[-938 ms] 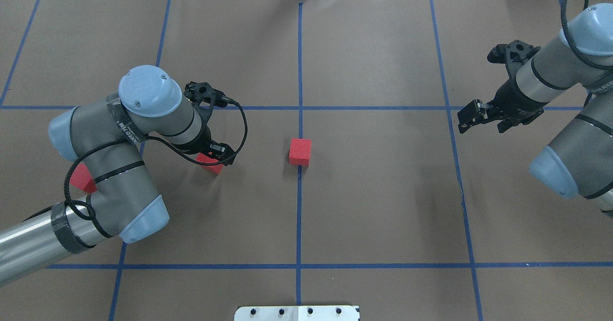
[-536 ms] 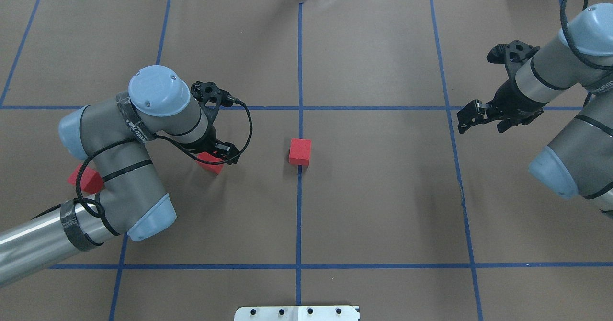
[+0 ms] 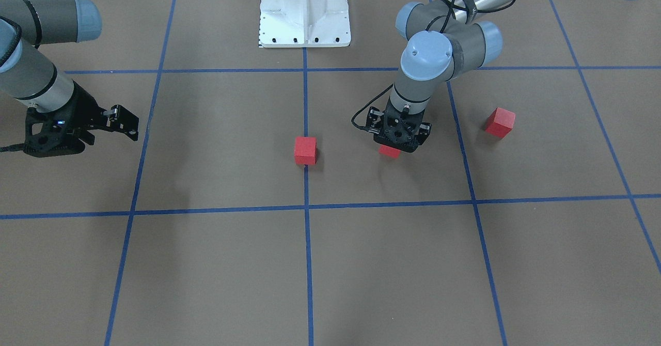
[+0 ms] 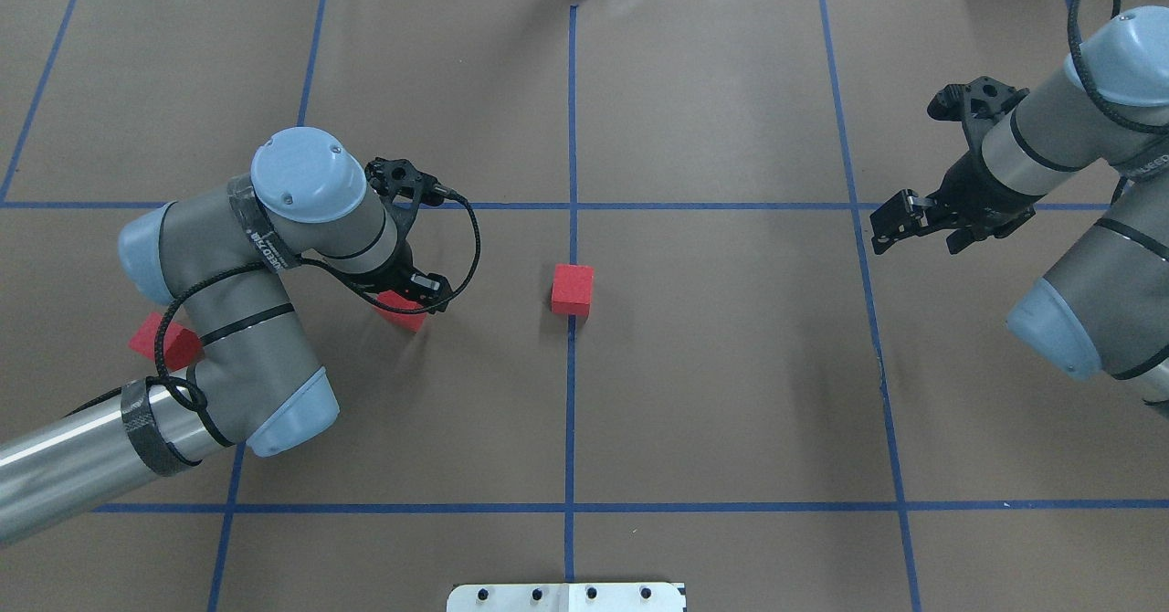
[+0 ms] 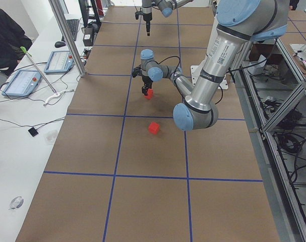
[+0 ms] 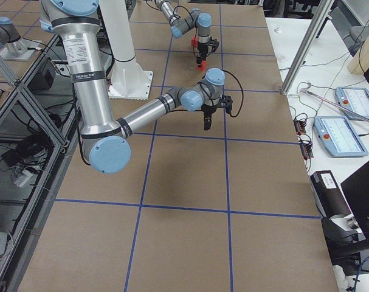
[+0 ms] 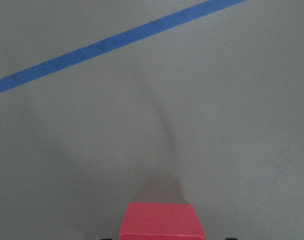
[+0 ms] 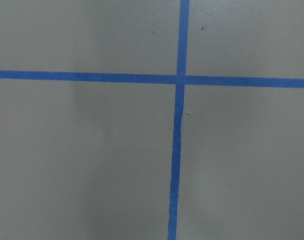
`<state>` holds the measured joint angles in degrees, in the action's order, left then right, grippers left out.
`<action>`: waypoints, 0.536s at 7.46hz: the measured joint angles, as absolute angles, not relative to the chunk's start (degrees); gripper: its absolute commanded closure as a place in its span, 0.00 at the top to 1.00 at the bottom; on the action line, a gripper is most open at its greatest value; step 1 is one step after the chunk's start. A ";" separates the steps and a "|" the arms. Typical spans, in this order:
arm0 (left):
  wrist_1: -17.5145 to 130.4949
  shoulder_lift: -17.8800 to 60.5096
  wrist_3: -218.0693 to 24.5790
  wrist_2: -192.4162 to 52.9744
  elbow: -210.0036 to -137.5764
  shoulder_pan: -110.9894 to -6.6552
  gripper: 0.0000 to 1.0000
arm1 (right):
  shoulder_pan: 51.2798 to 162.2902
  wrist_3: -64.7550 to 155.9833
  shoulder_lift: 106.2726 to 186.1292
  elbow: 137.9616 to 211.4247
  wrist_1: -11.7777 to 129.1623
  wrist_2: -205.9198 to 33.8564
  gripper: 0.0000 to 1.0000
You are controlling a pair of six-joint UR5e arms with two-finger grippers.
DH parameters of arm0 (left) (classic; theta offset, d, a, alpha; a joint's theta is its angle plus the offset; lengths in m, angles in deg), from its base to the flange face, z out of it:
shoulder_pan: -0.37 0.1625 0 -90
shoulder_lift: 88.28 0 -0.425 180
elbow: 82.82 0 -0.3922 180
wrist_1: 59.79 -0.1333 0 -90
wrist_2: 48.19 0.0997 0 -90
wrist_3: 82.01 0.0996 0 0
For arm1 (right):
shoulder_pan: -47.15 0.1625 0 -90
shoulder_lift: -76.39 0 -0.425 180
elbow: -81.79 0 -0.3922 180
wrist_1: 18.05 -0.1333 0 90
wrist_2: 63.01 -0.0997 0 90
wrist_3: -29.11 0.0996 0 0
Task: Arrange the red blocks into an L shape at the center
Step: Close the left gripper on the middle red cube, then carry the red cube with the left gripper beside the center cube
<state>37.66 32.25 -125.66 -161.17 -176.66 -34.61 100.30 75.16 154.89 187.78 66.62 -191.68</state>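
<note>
Three red blocks lie on the brown floor. One red block (image 4: 573,290) (image 3: 305,150) sits on the middle blue tape line at the center (image 4: 571,365). A second red block (image 4: 399,311) (image 3: 390,152) (image 7: 162,220) lies left of it, under my left gripper (image 4: 415,297) (image 3: 396,143). That gripper is lowered over the block, its jaws open on either side with small gaps. The third red block (image 4: 164,342) (image 3: 499,122) lies further left, beside my left arm. My right gripper (image 4: 892,224) (image 3: 125,123) hangs open and empty at the right, above a tape crossing.
The white robot base (image 3: 304,10) (image 4: 566,596) stands at the near edge on the middle line. Blue tape lines (image 8: 177,150) divide the floor into big squares. Desks with tablets (image 5: 24,80) run along the far side.
My left arm has swung slightly right, with its elbow shifting off the leftmost block, which now shows more fully. The blocks and my right arm have not moved.
</note>
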 measured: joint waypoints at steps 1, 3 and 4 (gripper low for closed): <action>37.62 32.37 -125.68 -161.18 -176.51 -34.62 0.00 | 100.32 75.21 154.88 187.78 66.60 -191.66 1.00; 37.39 32.91 -125.75 -161.24 -175.91 -35.39 0.00 | 100.32 75.23 154.88 187.79 66.58 -191.61 1.00; 37.00 34.00 -125.89 -161.35 -175.67 -36.33 0.00 | 100.33 75.20 154.89 187.83 66.58 -191.60 1.00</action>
